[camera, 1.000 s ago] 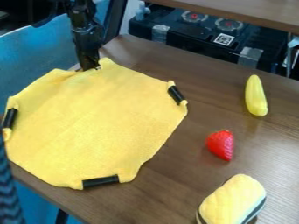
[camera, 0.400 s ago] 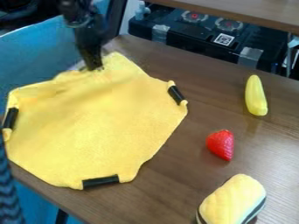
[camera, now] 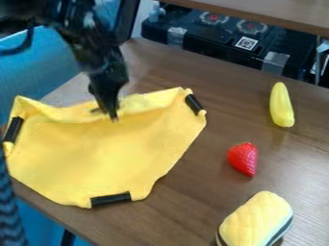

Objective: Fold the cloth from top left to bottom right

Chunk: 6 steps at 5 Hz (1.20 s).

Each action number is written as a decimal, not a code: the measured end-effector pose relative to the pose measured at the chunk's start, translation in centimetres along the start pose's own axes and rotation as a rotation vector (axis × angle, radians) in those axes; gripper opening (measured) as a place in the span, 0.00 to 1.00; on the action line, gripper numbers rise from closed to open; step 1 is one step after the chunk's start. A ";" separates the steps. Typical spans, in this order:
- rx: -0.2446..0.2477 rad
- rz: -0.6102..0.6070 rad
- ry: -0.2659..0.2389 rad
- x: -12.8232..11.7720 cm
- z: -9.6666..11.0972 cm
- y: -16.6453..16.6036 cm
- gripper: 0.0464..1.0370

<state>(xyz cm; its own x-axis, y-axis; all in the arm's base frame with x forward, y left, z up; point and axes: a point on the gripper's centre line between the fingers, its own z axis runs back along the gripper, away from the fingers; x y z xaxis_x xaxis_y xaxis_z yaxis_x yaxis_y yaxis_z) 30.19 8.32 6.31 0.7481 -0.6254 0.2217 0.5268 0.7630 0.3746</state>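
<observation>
Yellow cloth [camera: 109, 156] has been drawn inward at top, its edge clamped by the gripper [camera: 112, 114], presumably for folding.

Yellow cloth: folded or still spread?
Partly folded: the yellow cloth's far edge is turned up by the gripper, while its near part lies spread.

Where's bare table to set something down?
Between the cloth and the long yellow toy; lower, between cloth and strawberry. Crowded: left side, cloth with the gripper over it; bottom right, the rounded yellow block.
</observation>
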 end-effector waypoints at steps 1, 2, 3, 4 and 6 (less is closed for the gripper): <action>0.002 -0.004 -0.006 -0.3 0.9 -1.7 0.01; -0.022 0.005 -0.020 -0.1 1.9 -3.4 0.01; -0.040 0.020 -0.041 0.2 3.0 -4.3 0.01; -0.055 0.024 -0.057 0.4 3.6 -5.3 0.01; -0.053 -0.031 -0.042 -0.1 3.6 -8.5 0.01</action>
<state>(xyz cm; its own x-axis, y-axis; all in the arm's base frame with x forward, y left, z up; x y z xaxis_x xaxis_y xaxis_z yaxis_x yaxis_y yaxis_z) 24.14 1.32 6.31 0.7144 -0.6540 0.2487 0.5704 0.7502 0.3343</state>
